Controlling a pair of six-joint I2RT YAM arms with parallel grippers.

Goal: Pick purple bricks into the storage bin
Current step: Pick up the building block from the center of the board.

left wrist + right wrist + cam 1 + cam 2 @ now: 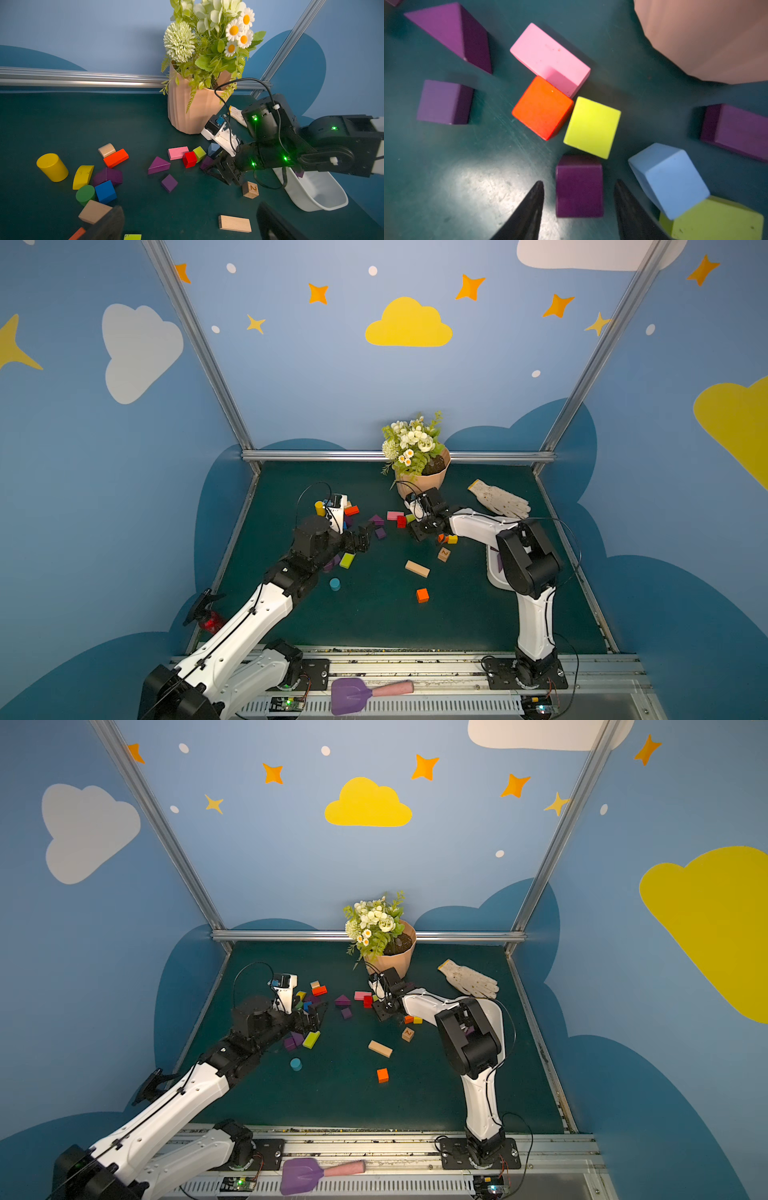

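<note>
The right tool [579, 182] is spread round one purple brick [579, 197] near the flowerpot [708, 37], with a gap on each side. Keep the brick in the middle, squeeze slowly, and do not bump the blue block [668, 178] beside it.

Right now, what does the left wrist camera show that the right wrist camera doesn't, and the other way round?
Only the left wrist view: the bin, the flowers, the yellow cylinder, the numbered block and the right arm from outside.
Only the right wrist view: the gaps between the open right claw and the purple cube it straddles, plus a purple oblong.
Both: the pot, pink block, red cube, lime cube and purple wedge.
</note>
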